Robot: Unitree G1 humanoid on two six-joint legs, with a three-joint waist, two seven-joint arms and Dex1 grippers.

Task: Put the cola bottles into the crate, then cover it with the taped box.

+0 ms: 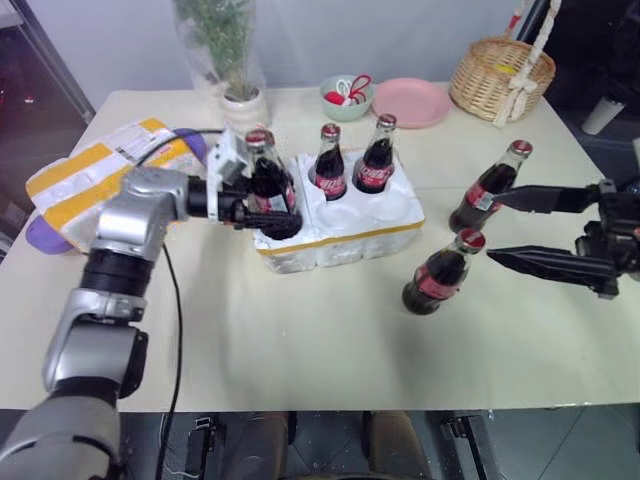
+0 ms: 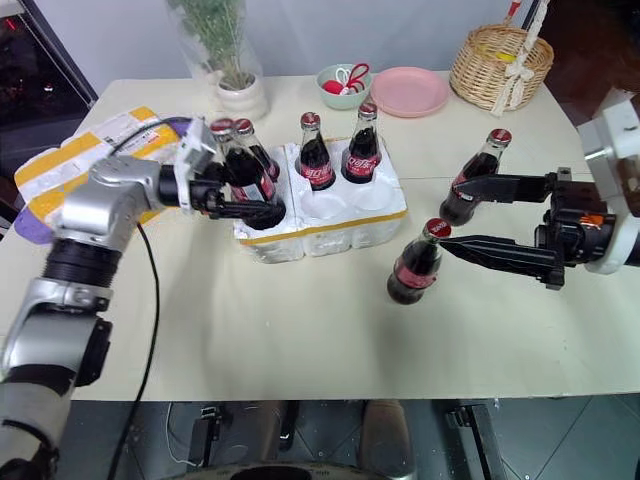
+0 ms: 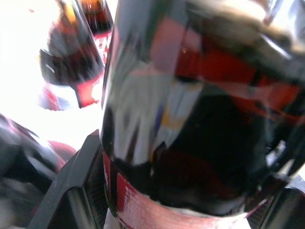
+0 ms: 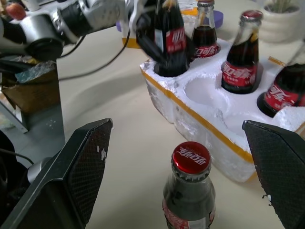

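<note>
The left gripper [image 2: 238, 198] is letting go of a cola bottle [image 2: 237, 165] in the crate's [image 2: 330, 228] nine-o'clock well; the right gripper [image 1: 508, 229] gapes around a bottle on the table [image 1: 436, 277]. Glass: heavy, slick, breakable, best gripped mid-body.

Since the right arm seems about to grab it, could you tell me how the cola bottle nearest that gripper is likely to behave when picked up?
The cola bottle looks like smooth, rigid glass, so it probably won't deform but may slip between the fingers of the open right gripper. It stands tall on a narrow base on the bare table, so a nudge near the cap could tip it and set it rolling.
</note>
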